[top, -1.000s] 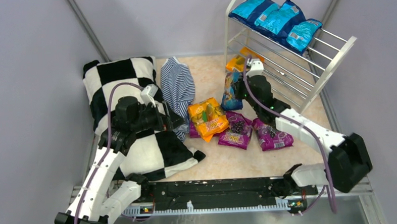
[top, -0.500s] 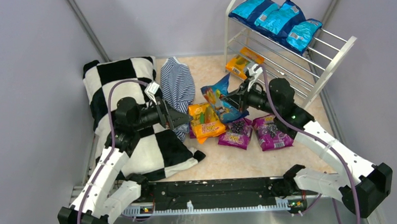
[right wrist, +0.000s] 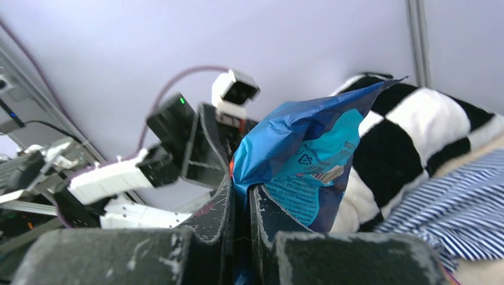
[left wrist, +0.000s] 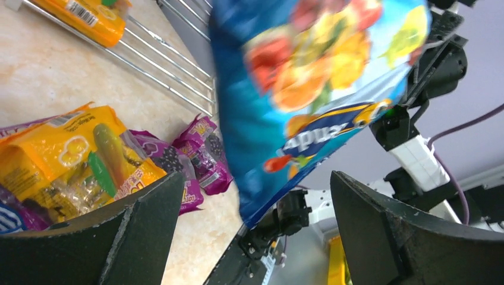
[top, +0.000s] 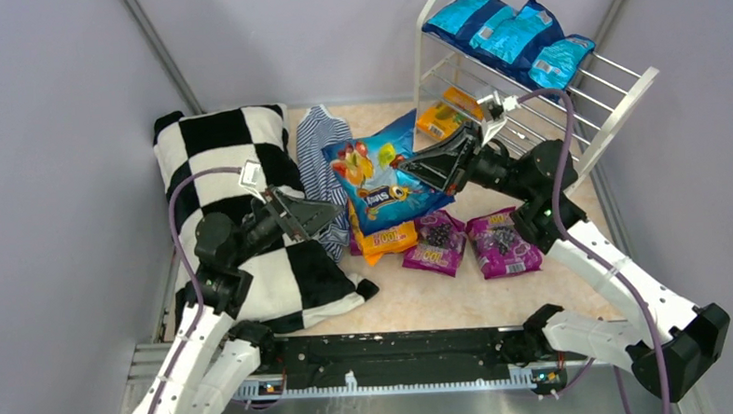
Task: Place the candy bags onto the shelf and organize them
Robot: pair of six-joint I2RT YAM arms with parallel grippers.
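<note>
My right gripper is shut on a blue candy bag with fruit pictures and holds it in the air above the floor pile; the pinched bag edge shows in the right wrist view. My left gripper is open and empty, facing the raised bag from the left, not touching it. An orange bag and three purple bags lie on the floor. The white shelf holds several blue bags on its top tier and an orange bag lower down.
A black-and-white checkered pillow lies under the left arm. A blue-and-white striped cloth lies between the pillow and the bags. Grey walls close in on both sides.
My right gripper has lifted the blue bag higher and swung it left toward the left gripper. My left arm has risen and tilted up, jaws open toward the bag.
</note>
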